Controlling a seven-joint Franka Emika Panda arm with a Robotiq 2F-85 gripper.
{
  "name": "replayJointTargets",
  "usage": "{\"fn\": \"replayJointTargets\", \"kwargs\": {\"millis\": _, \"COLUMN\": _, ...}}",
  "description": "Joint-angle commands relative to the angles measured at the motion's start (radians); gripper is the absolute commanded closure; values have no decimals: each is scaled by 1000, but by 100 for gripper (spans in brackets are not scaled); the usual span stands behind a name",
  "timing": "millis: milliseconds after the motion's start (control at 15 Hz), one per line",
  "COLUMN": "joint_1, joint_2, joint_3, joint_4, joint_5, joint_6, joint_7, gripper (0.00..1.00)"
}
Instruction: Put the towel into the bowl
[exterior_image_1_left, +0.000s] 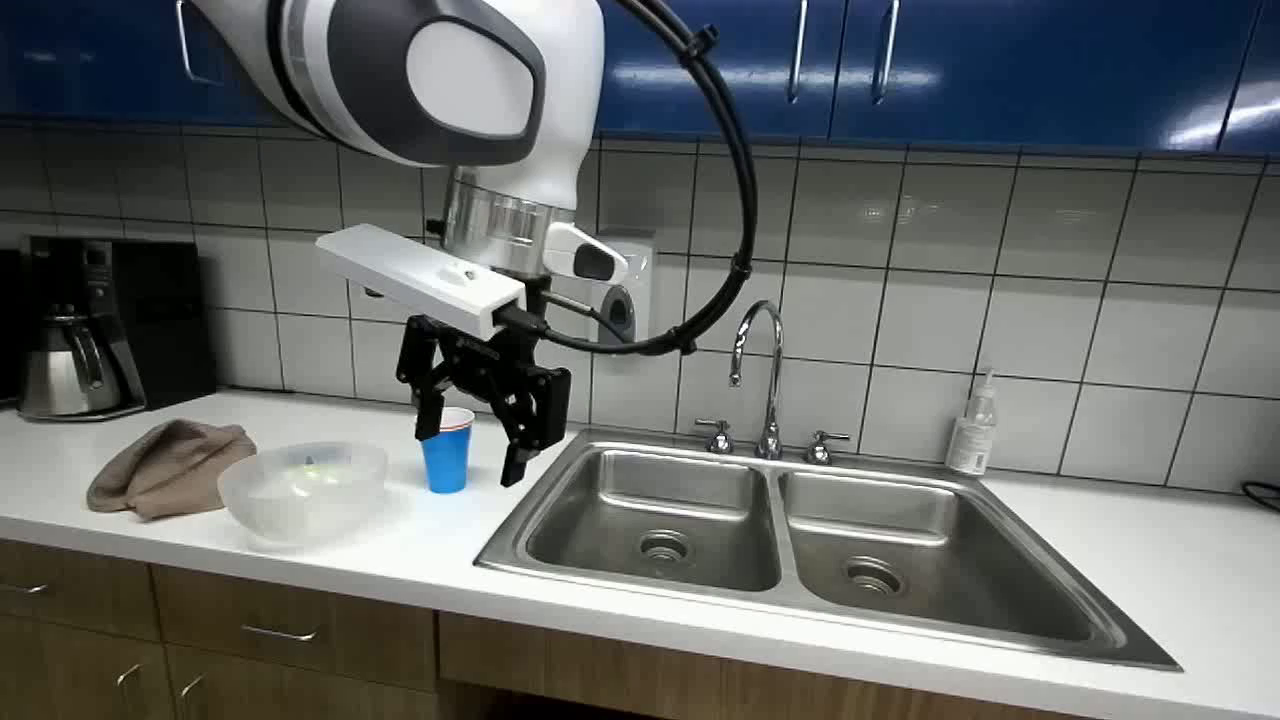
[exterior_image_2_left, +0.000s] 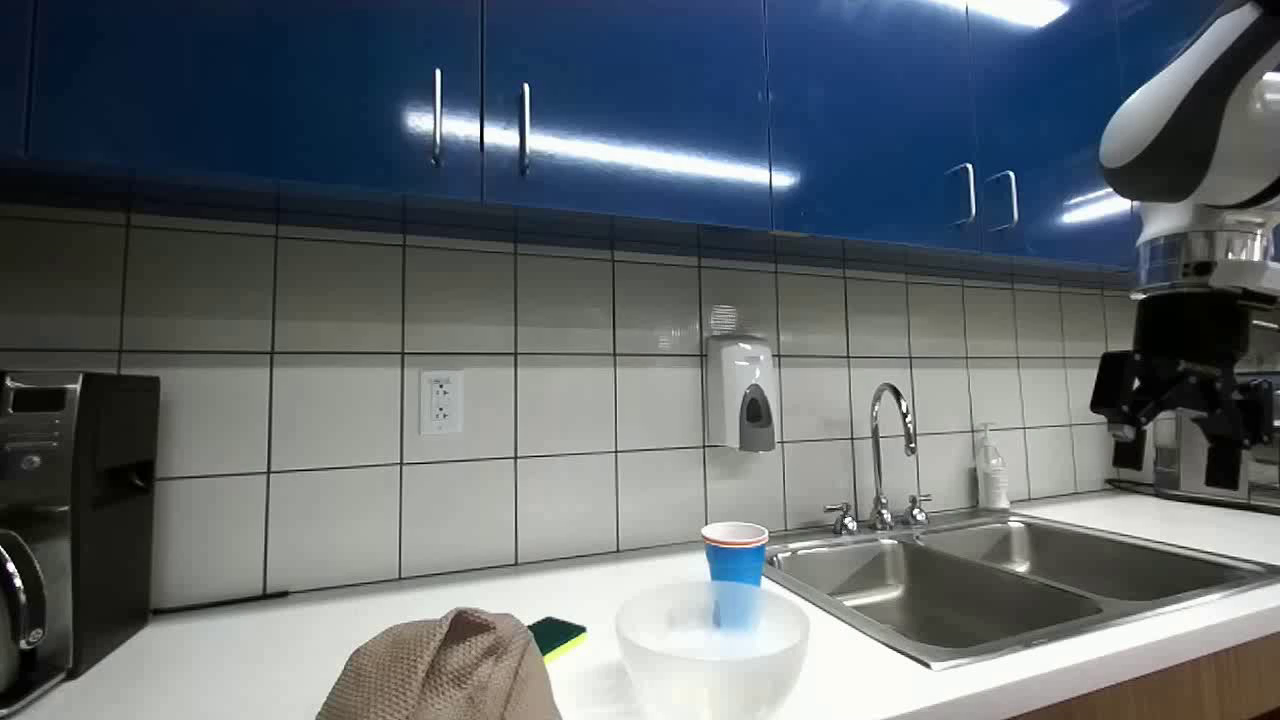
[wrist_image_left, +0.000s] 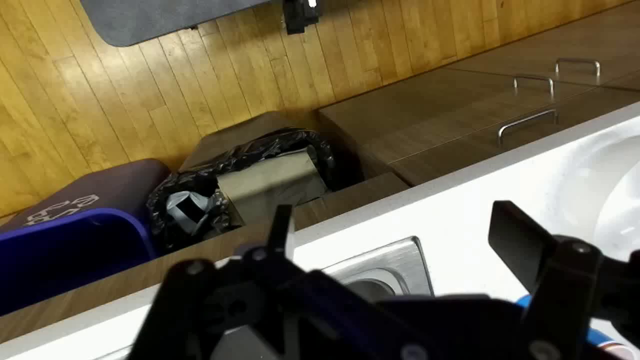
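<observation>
Jaws: released. My gripper (exterior_image_1_left: 472, 445) hangs above the counter (exterior_image_1_left: 1150, 520), its fingers (wrist_image_left: 520, 245) spread wide; in the wrist view white counter and a corner of the sink (exterior_image_1_left: 522, 520) show in the gap between them. Both exterior views place me well apart from the towel (exterior_image_1_left: 170, 465).

Item of the task: the towel, brown and crumpled, lies on the counter just beside the bowl (exterior_image_1_left: 300, 505), outside it. Whether the two touch, I cannot tell.

The bowl is translucent and upright, near the counter's front edge. A blue cup (exterior_image_2_left: 735, 562) stands upright near it; in an exterior view the cup's lower part shows through the bowl's wall. A sponge (exterior_image_2_left: 556, 636), dark green and yellow, lies near the towel.

The sink is steel, with two basins and a curved faucet (exterior_image_1_left: 769, 438) at the rear. A pump bottle (exterior_image_1_left: 972, 440) stands at the back edge. On the tiled wall (exterior_image_2_left: 330, 300) I note a dispenser (exterior_image_2_left: 741, 390).

A black coffee maker (exterior_image_1_left: 160, 320) with a steel carafe (exterior_image_1_left: 72, 370) stands farther back than the towel.

At floor level, the wrist view records a blue bin (wrist_image_left: 115, 187) and a black-lined bin (wrist_image_left: 235, 134) side by side on wooden flooring (wrist_image_left: 100, 100).
</observation>
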Motion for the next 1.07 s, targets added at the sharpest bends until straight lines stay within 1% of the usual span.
{"fn": "replayJointTargets", "kwargs": {"millis": 0, "joint_1": -27, "joint_2": 7, "joint_3": 27, "joint_4": 1, "joint_5": 18, "joint_6": -1, "joint_7": -15, "gripper": 0}}
{"fn": "replayJointTargets", "kwargs": {"millis": 533, "joint_1": -27, "joint_2": 7, "joint_3": 27, "joint_4": 1, "joint_5": 18, "joint_6": -1, "joint_7": -15, "gripper": 0}}
{"fn": "replayJointTargets", "kwargs": {"millis": 600, "joint_1": -28, "joint_2": 0, "joint_3": 38, "joint_4": -15, "joint_5": 5, "joint_6": 33, "joint_7": -12, "gripper": 0}}
{"fn": "replayJointTargets", "kwargs": {"millis": 800, "joint_1": 9, "joint_2": -24, "joint_3": 73, "joint_4": -34, "joint_5": -17, "joint_6": -4, "joint_7": -79, "gripper": 0}}
{"fn": "replayJointTargets", "kwargs": {"millis": 1000, "joint_1": 58, "joint_2": -46, "joint_3": 110, "joint_4": -57, "joint_5": -8, "joint_6": -30, "joint_7": -156, "gripper": 0}}
